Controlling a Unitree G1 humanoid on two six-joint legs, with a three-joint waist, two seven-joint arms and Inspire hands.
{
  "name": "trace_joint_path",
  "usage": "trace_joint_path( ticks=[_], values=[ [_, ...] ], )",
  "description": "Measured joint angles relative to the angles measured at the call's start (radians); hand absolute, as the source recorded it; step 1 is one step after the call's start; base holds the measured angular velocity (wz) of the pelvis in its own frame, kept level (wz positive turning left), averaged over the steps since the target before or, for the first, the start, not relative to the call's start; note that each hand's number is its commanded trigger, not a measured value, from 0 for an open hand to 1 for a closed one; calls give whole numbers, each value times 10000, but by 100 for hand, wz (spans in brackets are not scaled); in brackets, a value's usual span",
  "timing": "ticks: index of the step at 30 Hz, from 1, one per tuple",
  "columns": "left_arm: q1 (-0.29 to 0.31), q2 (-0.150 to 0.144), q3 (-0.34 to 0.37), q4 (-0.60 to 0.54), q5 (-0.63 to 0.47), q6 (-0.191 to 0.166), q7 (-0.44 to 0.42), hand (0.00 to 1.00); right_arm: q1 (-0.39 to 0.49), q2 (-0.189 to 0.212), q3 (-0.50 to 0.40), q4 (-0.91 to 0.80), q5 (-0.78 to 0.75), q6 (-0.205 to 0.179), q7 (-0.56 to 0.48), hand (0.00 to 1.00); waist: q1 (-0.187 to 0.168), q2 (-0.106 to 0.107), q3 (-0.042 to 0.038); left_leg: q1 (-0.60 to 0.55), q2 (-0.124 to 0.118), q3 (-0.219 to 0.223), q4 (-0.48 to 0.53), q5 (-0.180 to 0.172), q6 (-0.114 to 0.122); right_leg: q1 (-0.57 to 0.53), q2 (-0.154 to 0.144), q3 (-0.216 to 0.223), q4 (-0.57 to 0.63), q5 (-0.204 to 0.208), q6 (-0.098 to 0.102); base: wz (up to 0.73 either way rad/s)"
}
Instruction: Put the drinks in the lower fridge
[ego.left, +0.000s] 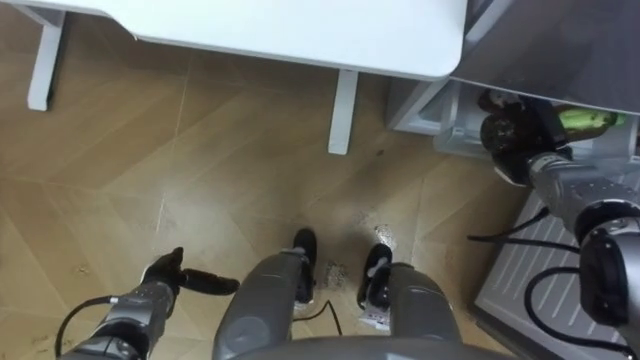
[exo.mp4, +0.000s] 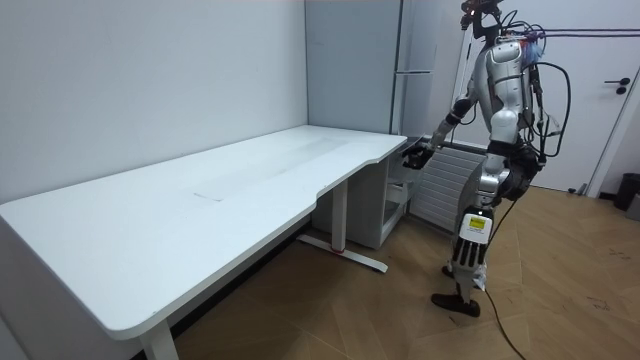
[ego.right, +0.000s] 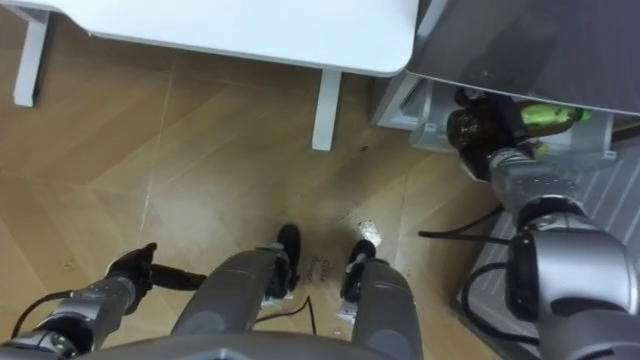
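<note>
A green bottle lies sideways at the upper right, just under the grey fridge front. My right hand reaches out to it, dark fingers curled round its near end, over the fridge's white lower compartment. In the room view I stand upright at the end of the desk, facing the tall grey fridge, with that right hand stretched toward it at waist height. My left hand hangs low by my left side, relaxed and holding nothing.
A long white desk stands on my left, with white legs close to the fridge. The fridge's lower door stands open, showing its white ribbed inner side. Wooden floor lies open in front of my feet.
</note>
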Motion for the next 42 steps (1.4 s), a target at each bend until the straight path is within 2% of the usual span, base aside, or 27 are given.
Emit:
trace_joint_path(
  ticks=[15, 16, 17, 18, 19, 30, 42],
  values=[
    [8, 38, 49, -128, 93, 30, 33, 0, -9, -48, -4, 34, 117, -4, -186, 2, 19, 34, -20, 25, 9, 1, 132, -2, -1, -2, -21, 5, 109, -21, -15, 0],
    [10, 38, 49, -134, 123, 29, 34, 0, -10, -58, -17, 31, 125, -6, -185, 8, 9, 37, -21, 28, 9, 11, 132, -2, -1, -5, -22, 15, 116, -22, -15, 0],
    [7, 37, 49, -190, 191, 29, 35, 0, -11, -111, -101, 30, 127, -6, -185, 70, 0, 38, -22, 31, 8, 22, 133, -2, -1, -8, -24, 19, 131, -24, -17, 0],
    [6, 38, 49, -221, 202, 26, 34, 0, -10, -147, -126, 33, 128, -9, -192, 90, 2, 38, -22, 30, 8, 26, 133, -2, -1, -15, -25, 21, 138, -25, -18, 0],
    [7, 38, 50, -239, 223, 25, 34, 0, -10, -194, -200, 33, 127, -17, -218, 100, 21, 39, -22, 30, 8, 40, 133, -2, -1, -24, -27, 29, 159, -27, -21, 0],
    [138, 151, 233, -244, 283, 126, 20, 0, -10, -458, -400, 55, 154, -29, -370, 100, 21, 66, -40, 44, 16, 74, 131, 0, -1, -54, -43, 45, 255, -40, -44, 0],
    [275, 283, 231, -275, 294, 224, 25, 0, -11, -458, -402, 88, 142, -25, -432, 100, 24, 65, -40, 91, 13, 81, 131, 2, -4, -30, -51, 59, 312, -49, -54, 0]
  ],
)
